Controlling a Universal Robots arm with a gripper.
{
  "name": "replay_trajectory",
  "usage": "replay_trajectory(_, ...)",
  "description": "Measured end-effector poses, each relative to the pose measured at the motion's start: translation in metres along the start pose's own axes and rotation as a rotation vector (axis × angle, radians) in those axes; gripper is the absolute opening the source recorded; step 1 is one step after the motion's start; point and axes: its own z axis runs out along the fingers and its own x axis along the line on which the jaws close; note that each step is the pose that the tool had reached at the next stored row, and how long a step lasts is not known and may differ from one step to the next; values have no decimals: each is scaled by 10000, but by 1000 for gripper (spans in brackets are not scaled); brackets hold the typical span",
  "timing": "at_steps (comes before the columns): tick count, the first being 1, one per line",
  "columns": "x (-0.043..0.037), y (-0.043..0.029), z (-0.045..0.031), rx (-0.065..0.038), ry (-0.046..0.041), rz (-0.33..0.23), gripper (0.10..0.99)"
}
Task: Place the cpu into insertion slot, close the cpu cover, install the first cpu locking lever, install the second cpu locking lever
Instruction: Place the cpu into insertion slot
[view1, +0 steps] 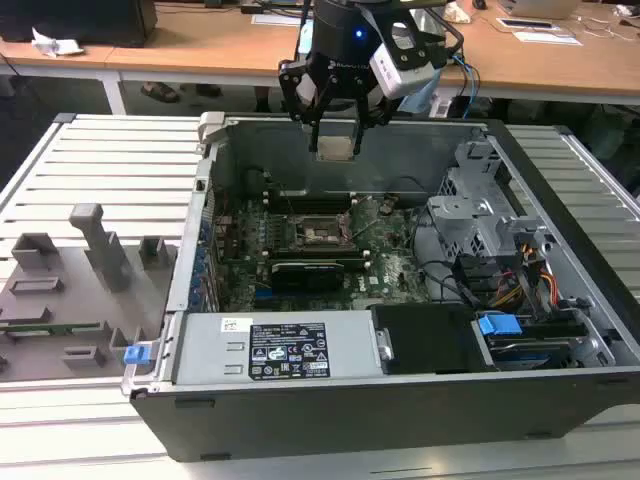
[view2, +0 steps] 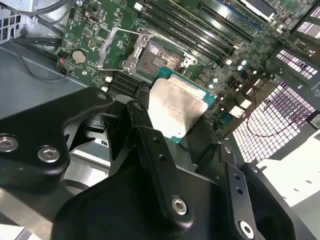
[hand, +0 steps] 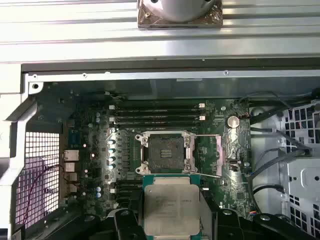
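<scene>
Both jaws are clamped on the cpu (view1: 335, 148), one on each of two opposite edges. Its silver-grey metal top faces the wrist in both wrist views. We see the chip hanging in the air over the open computer case (view1: 350, 410), not touching the board.

Below the jaws, just past the chip's far edge in the first wrist view, sits the insertion slot (hand: 166, 152). It is empty, with its dark square middle bare. The cpu cover (hand: 218, 156) is flipped open to one side of the slot, so it is off the socket and not under the jaws.

Going outward:
- The long narrow memory slots (hand: 160, 112) run in a row on the side of the slot away from the jaws.
- A coin cell (hand: 232, 120) sits on the green motherboard (view1: 390, 265), beyond the open cover.
- Grey cables (hand: 280, 150) and a metal drive cage (view1: 480, 210) lie further out on the coin cell's side.
- The labelled power supply box (view1: 270, 350) lies along the case wall, well below and apart from the jaws.
- The case rests on a slatted metal desk (view1: 100, 150).
- A grey fixture tray (view1: 60, 300) lies on the desk at the exterior view's left, well apart from the jaws.
</scene>
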Motion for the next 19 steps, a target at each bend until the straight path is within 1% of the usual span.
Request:
replay_trajectory(11,-2,-72,-6,0,0,0,541)
replay_trajectory(19,-2,-78,-7,-1,-7,82,541)
